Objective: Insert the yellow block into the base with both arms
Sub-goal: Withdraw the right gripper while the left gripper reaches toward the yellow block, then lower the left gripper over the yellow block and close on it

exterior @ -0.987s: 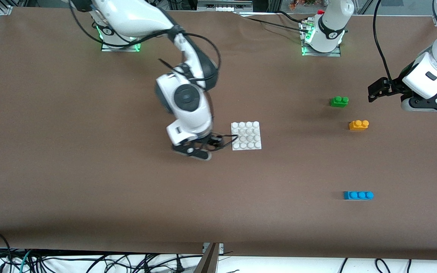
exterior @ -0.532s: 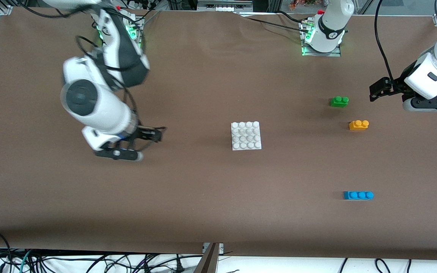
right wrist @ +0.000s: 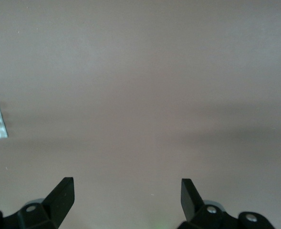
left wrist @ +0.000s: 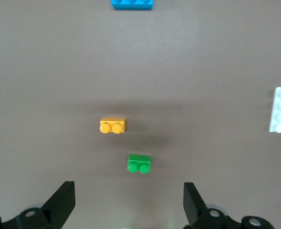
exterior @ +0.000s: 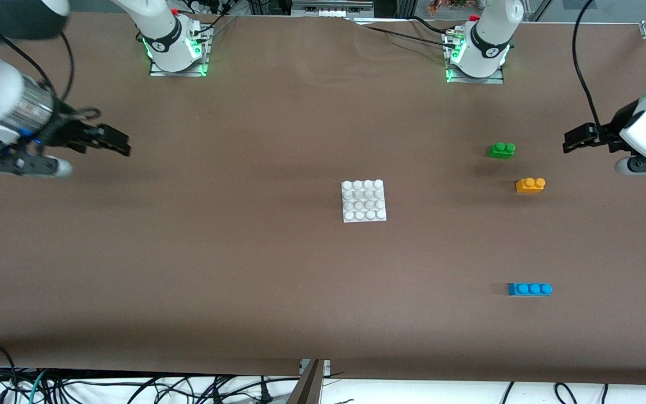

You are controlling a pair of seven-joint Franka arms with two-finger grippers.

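Now, on the brown table (exterior: 188, 269): nothing yet picked up, so judged the opening step, before any grasp. Right hand (exterior: 111, 139) wide apart and empty, up over bare cloth at the right arm's end, well apart from everything; still drawing back up and away from the base. Left hand (exterior: 577, 138) also spread wide and empty, over the table at the left arm's end, near the bricks. Base (exterior: 364, 201) flat at mid-table, studs up, unoccupied. Blue brick (exterior: 529, 289) nearest the front camera. Yellow block (exterior: 530, 184) upright on the table, just nearer the camera than the green brick (exterior: 501, 150), apart from it. Next, probably: left hand down over the yellow block, straddling it without nudging the green one.
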